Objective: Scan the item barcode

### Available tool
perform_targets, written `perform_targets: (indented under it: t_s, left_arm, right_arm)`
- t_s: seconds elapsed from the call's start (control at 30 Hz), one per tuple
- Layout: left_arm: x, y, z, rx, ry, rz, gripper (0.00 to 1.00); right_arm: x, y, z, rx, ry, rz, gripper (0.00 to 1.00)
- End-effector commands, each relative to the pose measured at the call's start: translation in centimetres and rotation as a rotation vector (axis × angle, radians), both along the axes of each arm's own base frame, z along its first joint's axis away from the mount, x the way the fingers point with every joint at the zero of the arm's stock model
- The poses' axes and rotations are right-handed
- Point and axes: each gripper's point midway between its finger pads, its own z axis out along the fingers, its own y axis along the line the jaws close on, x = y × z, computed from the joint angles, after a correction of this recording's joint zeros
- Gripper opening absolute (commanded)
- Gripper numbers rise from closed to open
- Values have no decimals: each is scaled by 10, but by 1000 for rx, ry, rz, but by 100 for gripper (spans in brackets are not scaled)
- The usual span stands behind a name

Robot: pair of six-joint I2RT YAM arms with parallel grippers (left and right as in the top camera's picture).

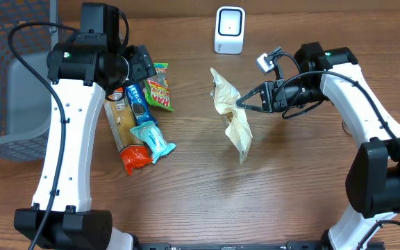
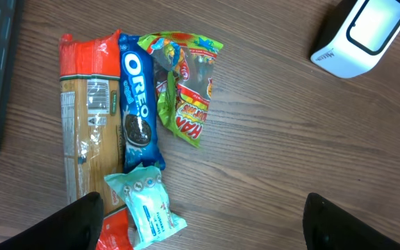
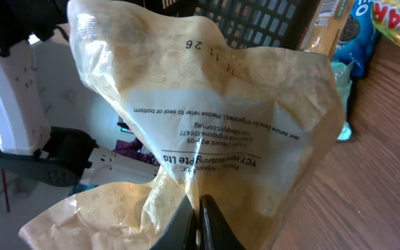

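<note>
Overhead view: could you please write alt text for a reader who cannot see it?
The right tool, shut, holds a crumpled tan pouch over the wooden table, not far from the white scanner. The left tool hovers open over a cluster of snack packets, with a grey basket at the table's left edge.

Near the left edge of the brown wood-grain desk [image 1: 200,201], beside a grey slatted plastic basket [image 1: 5,83], four packets lie touching in a cluster: a long clear pasta packet with orange-red ends [image 2: 82,139], a blue Oreo biscuit packet [image 2: 137,104] against it, a green Haribo sweets bag [image 2: 186,90] and a small teal wrapper [image 2: 148,205].
</note>
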Motion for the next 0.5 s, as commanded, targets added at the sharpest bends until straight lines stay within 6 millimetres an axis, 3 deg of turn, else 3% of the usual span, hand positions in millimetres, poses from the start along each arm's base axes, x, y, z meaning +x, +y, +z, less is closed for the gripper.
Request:
perform_targets:
  t_s: [0.0,0.23,0.47]
  left_arm:
    - [1,1,-1,13,2,-14,83]
    - [0,1,-2,13,5,-14,84]
    - [0,1,-2,13,6,-14,84]
  right_arm:
    - [-4,2,33,121,-26,-9,4]
    - [-12,0,37,108,120,-20,4]
    - [-13,0,33,82,121,-16,4]
